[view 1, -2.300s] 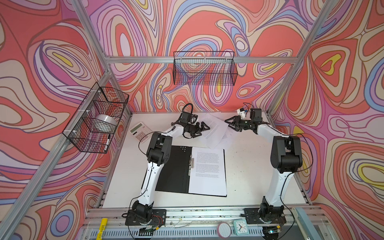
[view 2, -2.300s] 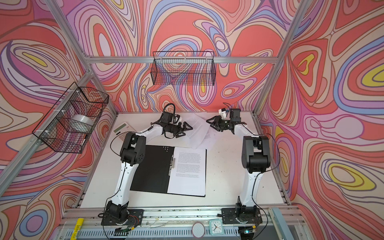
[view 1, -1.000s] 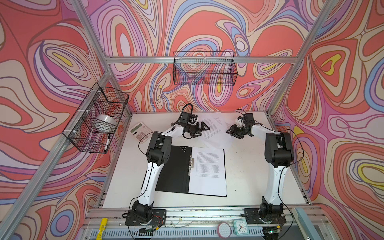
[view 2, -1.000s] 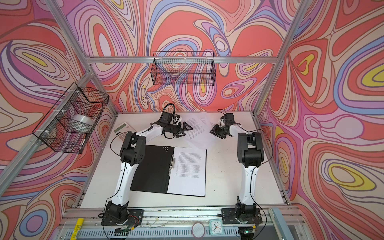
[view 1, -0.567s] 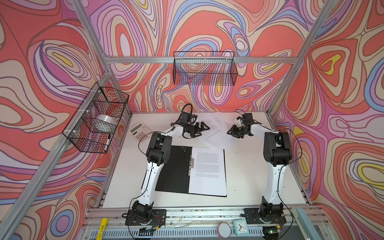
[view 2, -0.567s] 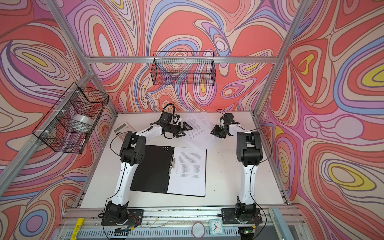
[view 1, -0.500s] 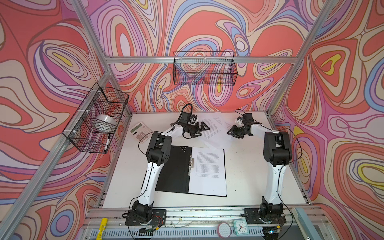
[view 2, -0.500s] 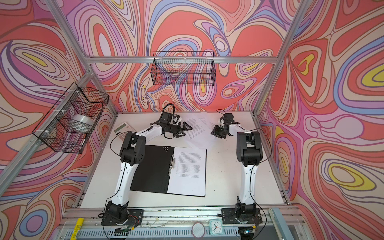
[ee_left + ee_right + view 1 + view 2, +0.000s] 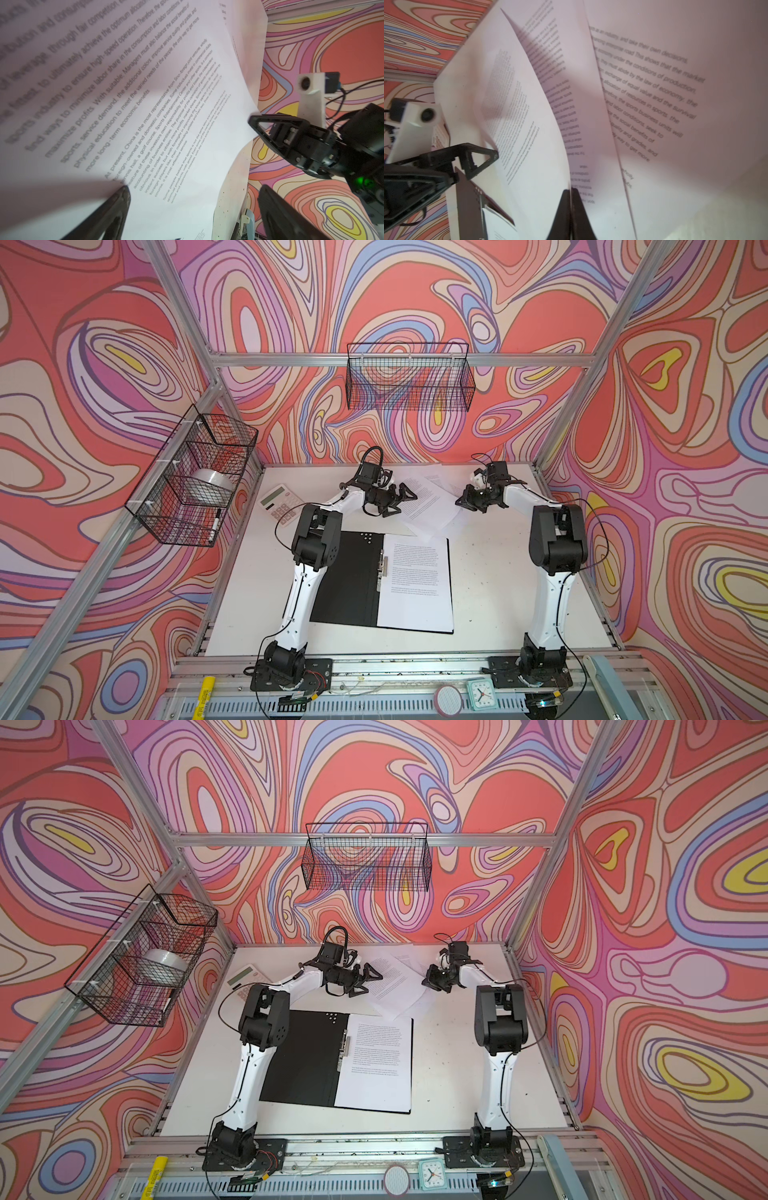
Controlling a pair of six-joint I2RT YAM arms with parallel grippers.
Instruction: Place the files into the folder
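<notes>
The folder lies open in mid-table, black inside, with one printed sheet on its right half. More files lie loosely overlapped at the back. My right gripper is at their right edge. In the right wrist view its jaws are shut on the raised edge of one sheet. My left gripper stands open at the files' left edge. In the left wrist view its fingers straddle a sheet without pinching it.
A white-and-pink calculator lies at the back left of the table. Wire baskets hang on the left wall and the back wall. A small clock and a tape roll sit on the front rail.
My right gripper moved in to the files' right edge, then closed its jaws on a sheet's edge, which now stands lifted. The left arm has stayed put with its jaws open.
</notes>
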